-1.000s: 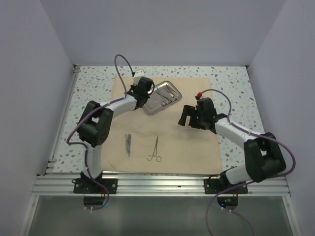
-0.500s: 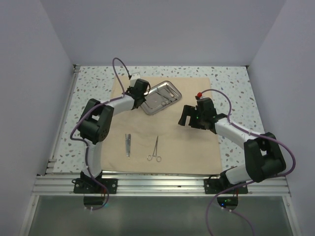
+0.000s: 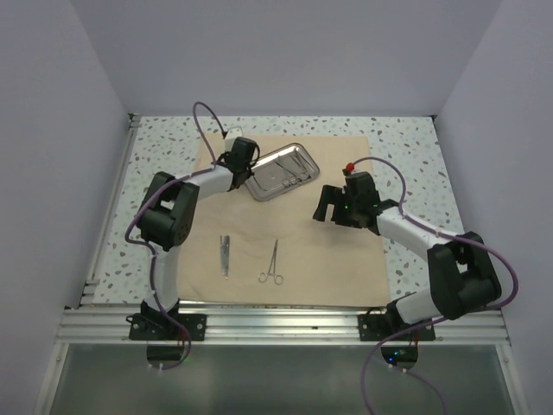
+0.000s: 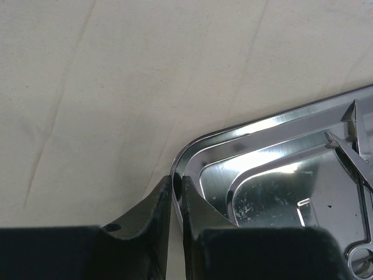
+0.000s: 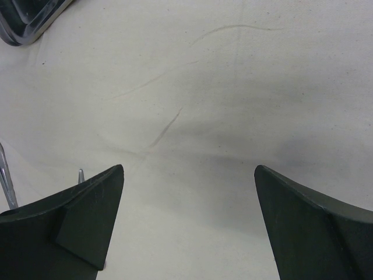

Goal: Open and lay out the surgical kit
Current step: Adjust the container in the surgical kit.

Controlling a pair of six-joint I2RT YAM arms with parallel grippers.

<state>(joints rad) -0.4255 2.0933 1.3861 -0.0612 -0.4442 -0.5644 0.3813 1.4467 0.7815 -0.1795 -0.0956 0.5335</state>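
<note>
While the left gripper (image 4: 175, 182) pinches a corner of the tray (image 4: 262, 146), scissors (image 4: 349, 153) lie inside, right of it. The right gripper (image 5: 187, 170) hangs wide open above the cloth (image 5: 233, 87).

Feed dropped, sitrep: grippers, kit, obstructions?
Left gripper pinching steel tray at corner rim. Right gripper open above cloth wrap. Forceps, second instrument laid out; third instrument in tray. Nothing obstructing.

Tan cloth (image 3: 333, 255) spread flat — steel tray (image 3: 282, 172) far-centre, two instruments (image 3: 271, 264) near edge.
</note>
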